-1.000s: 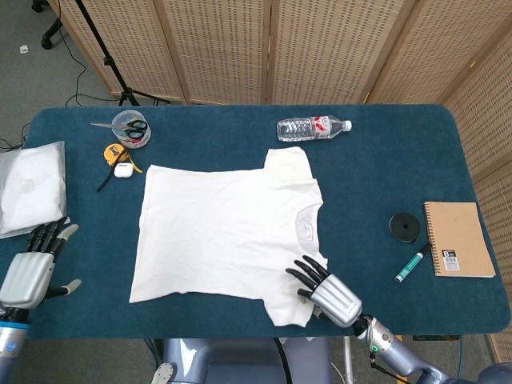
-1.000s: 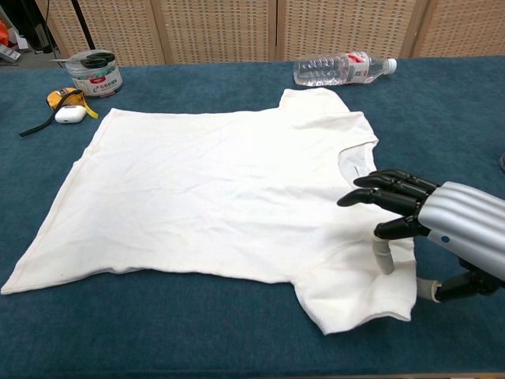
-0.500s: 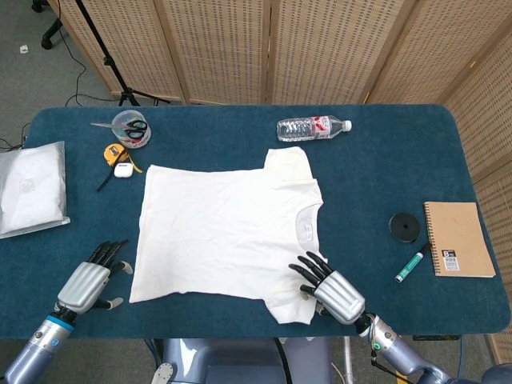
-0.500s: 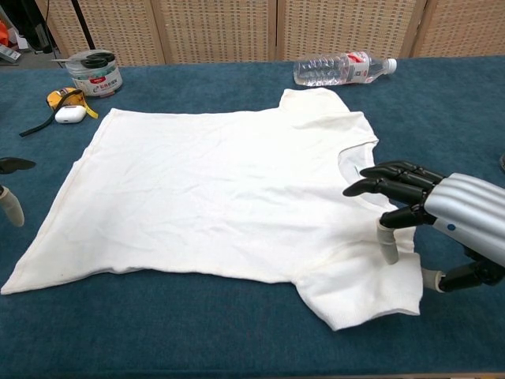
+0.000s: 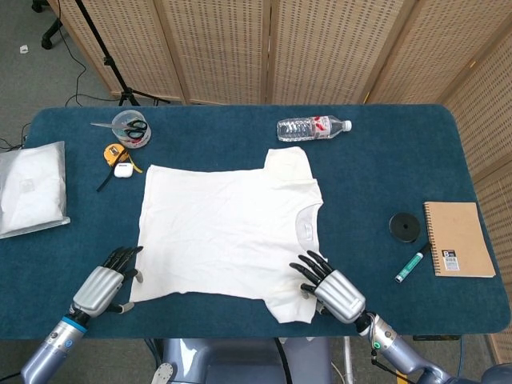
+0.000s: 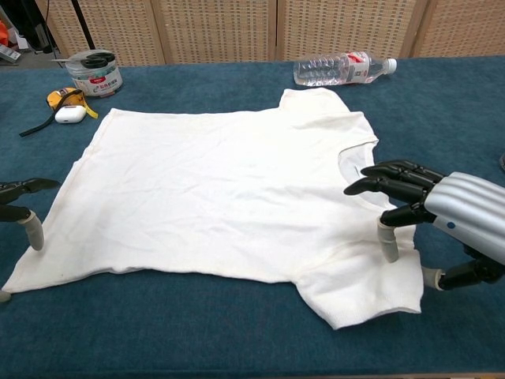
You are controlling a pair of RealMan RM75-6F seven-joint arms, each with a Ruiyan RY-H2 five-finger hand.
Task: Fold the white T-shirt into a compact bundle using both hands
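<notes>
Right robot hand (image 6: 442, 217), fingers apart, one fingertip down on near sleeve of white T-shirt (image 5: 228, 232). Left robot hand (image 5: 104, 282) spread at hem corner; chest view catches only its fingertips. T-shirt flat mid-table (image 5: 384, 160). Notebook (image 5: 458, 238) shows in head view only.

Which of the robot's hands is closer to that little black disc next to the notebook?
The right hand. It rests on the T-shirt's near sleeve, just left of the black disc. The left hand is at the shirt's near hem corner.
</notes>
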